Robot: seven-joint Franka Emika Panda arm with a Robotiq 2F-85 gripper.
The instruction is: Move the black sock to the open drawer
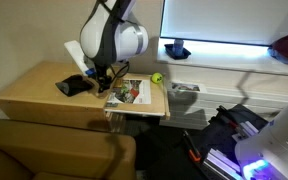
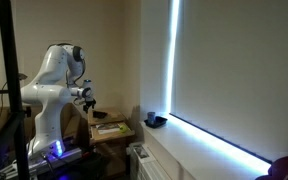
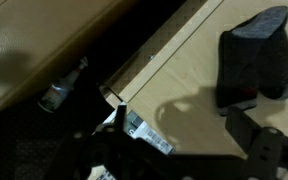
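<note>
One-armed, hovers with the tool low over the wooden counter, jaws spread apart and clamped on nothing. Finds the black sock crumpled on that counter, left of centre in an exterior view, just left of the tool. Sees the black sock upper right in the wrist view, clear of the fingers. Shows a printed booklet at the counter's right end, a green ball near its edge.

No text, label, brand or number can be read anywhere: the magazine on the wooden table shows only coloured blotches, and its corner in the wrist view is too blurred.
</note>
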